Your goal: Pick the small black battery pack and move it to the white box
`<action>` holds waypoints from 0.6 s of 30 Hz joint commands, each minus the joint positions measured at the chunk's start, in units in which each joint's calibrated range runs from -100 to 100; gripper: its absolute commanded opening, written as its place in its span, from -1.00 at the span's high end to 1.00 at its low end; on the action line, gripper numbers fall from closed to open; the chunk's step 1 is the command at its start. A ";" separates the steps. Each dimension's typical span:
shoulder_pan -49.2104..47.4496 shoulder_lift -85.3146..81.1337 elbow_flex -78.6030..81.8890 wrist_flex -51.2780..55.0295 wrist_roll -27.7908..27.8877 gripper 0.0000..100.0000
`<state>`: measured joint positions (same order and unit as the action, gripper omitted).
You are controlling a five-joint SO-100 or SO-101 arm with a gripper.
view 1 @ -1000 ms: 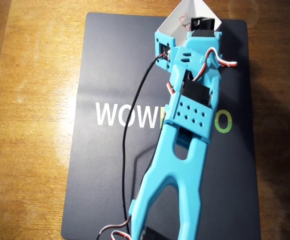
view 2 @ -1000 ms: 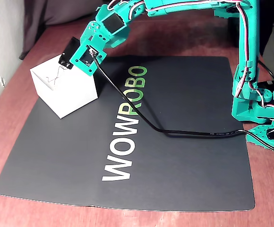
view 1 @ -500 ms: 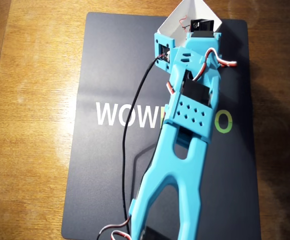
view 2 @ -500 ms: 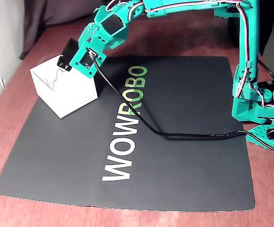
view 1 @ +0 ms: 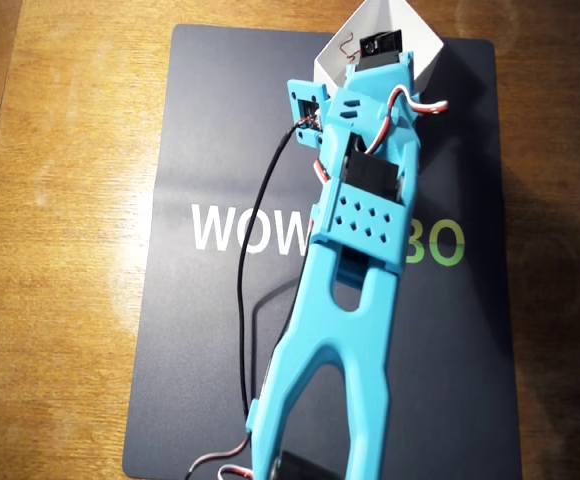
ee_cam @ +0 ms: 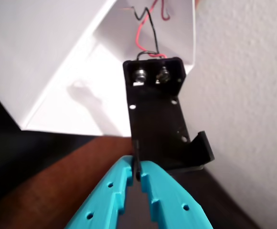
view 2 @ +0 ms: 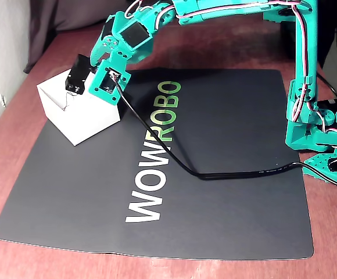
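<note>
Teal plastic fingers (ee_cam: 129, 191) fill the bottom of the wrist view, and the two-finger gripper (ee_cam: 137, 174) is pinched tight on the thin lower edge of the small black plastic battery pack (ee_cam: 155, 114). That holder hangs in the air over the open white cardboard box (ee_cam: 47, 62), its two metal contacts at the far end and its thin red and black leads (ee_cam: 145, 21) trailing down toward the box's inside. From the fixed view off to the side, the battery pack (view 2: 77, 74) sits just above the box (view 2: 87, 119) at its top opening, not resting on anything but the gripper (view 2: 90, 72). The teal arm (view 2: 244, 11) stretches across from its base at the right edge. A black cable (view 2: 174, 160) runs from the wrist down over the dark rectangular mat (view 2: 226, 145) printed with WOWROBO lettering. Looking down from overhead, the arm (view 1: 340, 330) covers most of the box (view 1: 345, 50), which stands at the mat's (view 1: 210, 350) far edge on the brown wooden table (view 1: 60, 250).
</note>
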<state>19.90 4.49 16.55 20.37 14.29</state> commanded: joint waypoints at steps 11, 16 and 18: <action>-0.60 -0.33 -0.72 0.32 2.52 0.97; -0.37 -0.41 1.19 0.32 2.58 0.69; -0.37 -0.41 1.28 0.32 2.58 0.69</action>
<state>19.78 4.49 18.00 20.37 16.71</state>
